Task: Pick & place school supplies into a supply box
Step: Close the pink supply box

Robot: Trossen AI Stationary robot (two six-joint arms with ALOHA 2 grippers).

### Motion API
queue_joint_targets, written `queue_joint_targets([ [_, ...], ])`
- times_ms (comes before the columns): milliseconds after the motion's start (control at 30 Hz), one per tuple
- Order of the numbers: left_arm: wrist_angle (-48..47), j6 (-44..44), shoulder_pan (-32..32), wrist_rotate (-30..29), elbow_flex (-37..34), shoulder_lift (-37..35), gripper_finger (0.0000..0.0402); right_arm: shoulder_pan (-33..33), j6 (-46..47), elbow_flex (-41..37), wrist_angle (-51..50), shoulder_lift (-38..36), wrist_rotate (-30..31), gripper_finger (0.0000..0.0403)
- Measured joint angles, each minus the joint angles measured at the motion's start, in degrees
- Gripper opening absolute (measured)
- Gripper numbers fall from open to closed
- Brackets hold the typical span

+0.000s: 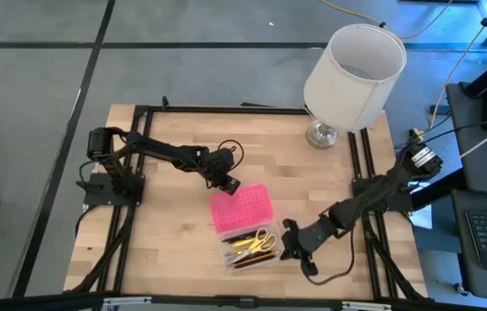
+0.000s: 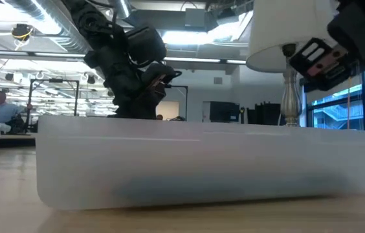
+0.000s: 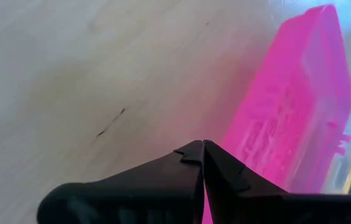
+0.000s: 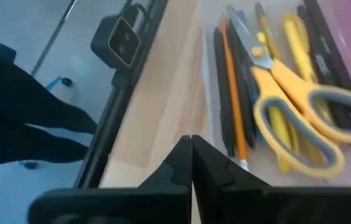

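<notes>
Since scissors and pens lie in supply box just ahead of clenched, empty right gripper, packing looks done; pink lid open beside clenched, empty left gripper, closing possibly left.

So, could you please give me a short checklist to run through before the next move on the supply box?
1. Supplies in the supply box: scissors and pens lie in the clear base: ok.
2. Loose supplies on the table: none seen in the high view: ok.
3. Pink lid: open, lying flat beside the base: not ok if closing is next.
4. Left gripper: shut, empty, at the lid's edge: ok.
5. Right gripper: shut, empty, beside the base: ok.
6. Lamp: far from both arms: ok.
</notes>
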Motion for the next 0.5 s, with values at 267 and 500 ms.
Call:
queue_joint_targets([
  [267,0.07,0.55,0.50,1.46,-0.01,-0.03,0.0003,2.28,-2.30,9.21,-6.43,9.33,4.21,0.0002],
  [500,-0.20,2.13,0.50,1.65,-0.02,-0.03,0.0003,3.74,-2.63,18.30,-13.60,17.12,6.53,0.0002],
])
